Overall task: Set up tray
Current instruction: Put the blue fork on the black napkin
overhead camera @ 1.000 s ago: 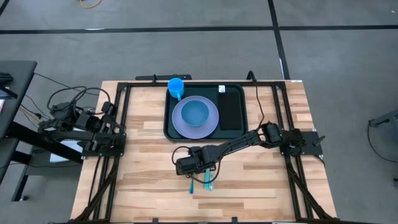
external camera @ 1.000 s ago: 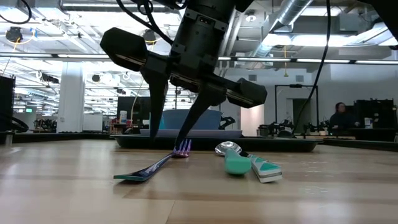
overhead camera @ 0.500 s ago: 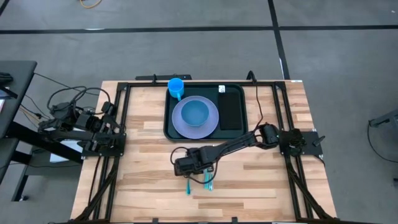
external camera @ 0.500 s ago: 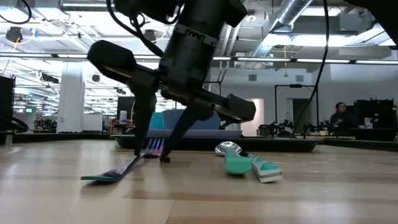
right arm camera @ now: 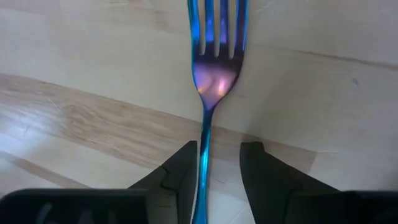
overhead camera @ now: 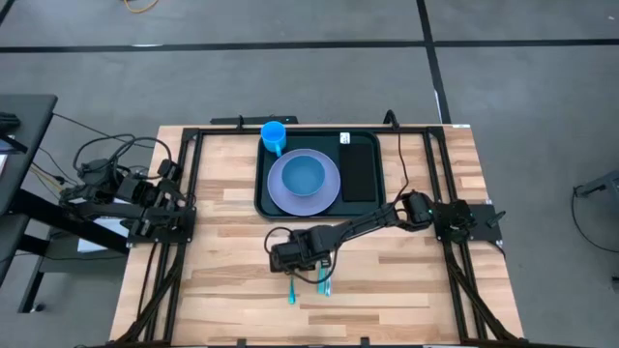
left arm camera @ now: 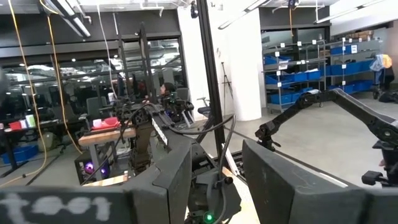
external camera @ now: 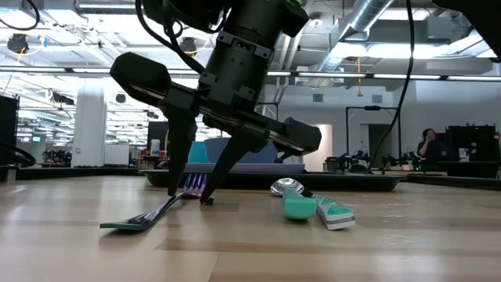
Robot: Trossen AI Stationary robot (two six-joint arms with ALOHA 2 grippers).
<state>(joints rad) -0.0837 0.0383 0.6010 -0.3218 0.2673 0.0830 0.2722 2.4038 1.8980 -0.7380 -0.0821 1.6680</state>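
Tray [overhead camera: 266, 184] at far side of bench [overhead camera: 222, 261], holding plate, cup. Right pincer [right arm camera: 214, 165] down at fork [right arm camera: 211, 81], fingers spread either side of neck, not pinching. Risk: thin handle skids or pivots on closing, slipping out. Left pincer [overhead camera: 164, 198] parked at left edge; its fingers part open.

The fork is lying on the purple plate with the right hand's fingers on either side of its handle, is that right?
Not quite. The fork lies on the bare wooden table, not the plate. The right hand does straddle its handle, as the right wrist view shows.
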